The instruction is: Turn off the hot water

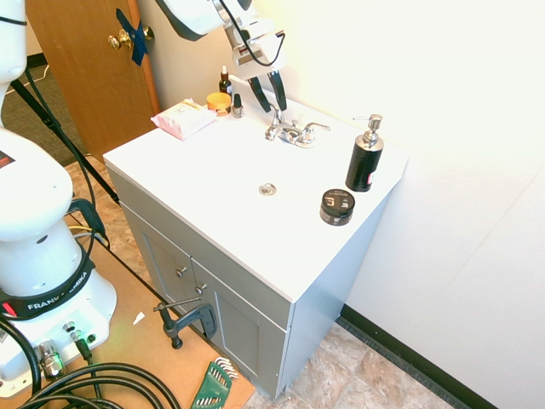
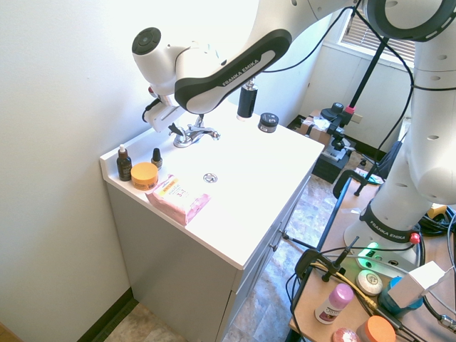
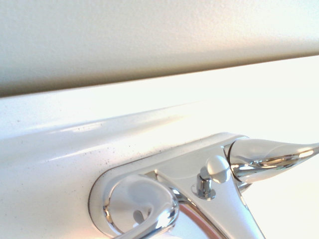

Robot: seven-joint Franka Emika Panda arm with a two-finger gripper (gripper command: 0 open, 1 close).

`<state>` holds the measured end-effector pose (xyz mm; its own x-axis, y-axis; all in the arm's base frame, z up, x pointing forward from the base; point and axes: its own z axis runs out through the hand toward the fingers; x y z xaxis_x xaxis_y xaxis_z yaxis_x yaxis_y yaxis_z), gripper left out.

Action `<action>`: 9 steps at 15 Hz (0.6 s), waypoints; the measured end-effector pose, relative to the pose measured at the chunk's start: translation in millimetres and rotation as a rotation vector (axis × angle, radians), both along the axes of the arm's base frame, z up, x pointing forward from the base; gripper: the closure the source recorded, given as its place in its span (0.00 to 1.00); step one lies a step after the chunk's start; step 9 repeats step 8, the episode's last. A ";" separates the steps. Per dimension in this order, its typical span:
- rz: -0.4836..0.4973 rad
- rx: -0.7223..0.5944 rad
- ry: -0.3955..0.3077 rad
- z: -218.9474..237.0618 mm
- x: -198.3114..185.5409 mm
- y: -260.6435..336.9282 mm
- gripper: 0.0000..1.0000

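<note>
Above the faucet's point(image 1: 289, 132) left lever point(image 1: 274, 119), my gripper point(image 1: 269, 89) hangs with jaws apart, ready to push it.

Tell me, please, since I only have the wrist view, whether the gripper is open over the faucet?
Observer: Yes. In the first exterior view the gripper is open, its two dark fingers spread just above the hot water lever, the one on the viewer's left of the faucet.
Operator: Is any water running?
Observer: No stream shows between the faucet and the drain.
Operator: Does anything stand close to the gripper?
Observer: A black soap pump bottle stands on the far side of the faucet, well apart from the gripper.
</note>
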<state>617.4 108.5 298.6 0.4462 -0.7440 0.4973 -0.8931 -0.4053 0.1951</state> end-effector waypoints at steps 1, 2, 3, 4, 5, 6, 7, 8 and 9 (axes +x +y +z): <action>0.020 0.012 0.026 -1.1 -2.6 -2.2 0.00; 0.044 0.028 0.051 -3.7 -9.9 -5.3 0.00; 0.069 0.042 0.066 -6.1 -21.4 -9.4 0.00; 0.100 0.064 0.076 -5.2 -34.6 -13.7 0.00; 0.124 0.093 0.085 -2.2 -49.0 -18.4 0.00; 0.136 0.119 0.092 0.0 -64.1 -23.4 0.00; 0.138 0.156 0.100 0.1 -80.6 -28.9 0.00; 0.137 0.196 0.107 -1.8 -97.6 -35.4 0.00; 0.137 0.196 0.107 -1.8 -97.6 -35.4 0.00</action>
